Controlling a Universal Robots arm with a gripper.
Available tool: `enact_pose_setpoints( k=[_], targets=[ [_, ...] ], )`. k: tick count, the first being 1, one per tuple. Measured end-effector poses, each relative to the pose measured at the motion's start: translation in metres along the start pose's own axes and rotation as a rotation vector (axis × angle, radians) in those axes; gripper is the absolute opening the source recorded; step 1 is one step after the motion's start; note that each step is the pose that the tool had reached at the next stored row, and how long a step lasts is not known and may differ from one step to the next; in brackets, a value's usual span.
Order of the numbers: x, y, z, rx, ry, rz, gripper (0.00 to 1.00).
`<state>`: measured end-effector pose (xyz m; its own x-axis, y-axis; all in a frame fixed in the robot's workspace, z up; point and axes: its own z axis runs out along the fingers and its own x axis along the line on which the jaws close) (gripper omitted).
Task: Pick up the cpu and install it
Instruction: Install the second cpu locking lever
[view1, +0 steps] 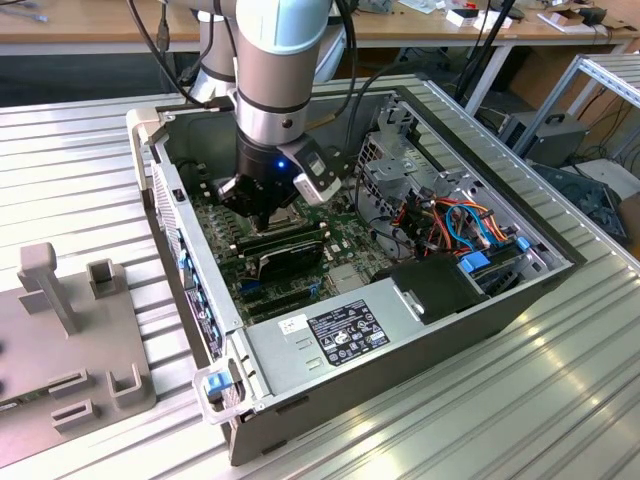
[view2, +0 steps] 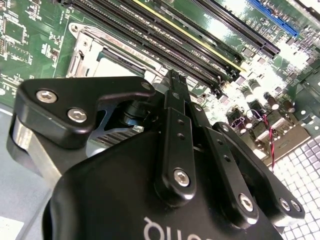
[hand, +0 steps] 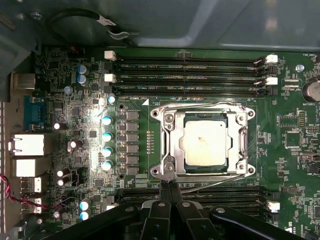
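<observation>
You have the black two-fingered gripper (hand: 169, 186) pressed together, empty, just beside the thin silvery-grey square cpu (hand: 206, 144) seated in its metal-framed socket (hand: 240, 142); judge it light, rigid, fragile, edge-held only.

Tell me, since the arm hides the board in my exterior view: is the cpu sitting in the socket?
Observer: Yes. In the first wrist view the cpu lies flat inside the socket's metal frame, silvery face up.
Operator: Is the hand holding anything?
Observer: No. The hand is shut, with nothing between its fingertips.
Operator: Where is it relative to the cpu?
Observer: Its tips are beside the frame's edge, not over the cpu.
</observation>
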<state>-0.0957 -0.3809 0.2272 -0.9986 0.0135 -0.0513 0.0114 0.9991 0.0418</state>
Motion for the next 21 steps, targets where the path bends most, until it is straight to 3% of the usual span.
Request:
enact_pose_setpoints(
  k=[21],
  targets=[
    [0.0014, 0.0028, 0.0092, -0.0002, -0.0001, 0.0, 0.11]
  ],
)
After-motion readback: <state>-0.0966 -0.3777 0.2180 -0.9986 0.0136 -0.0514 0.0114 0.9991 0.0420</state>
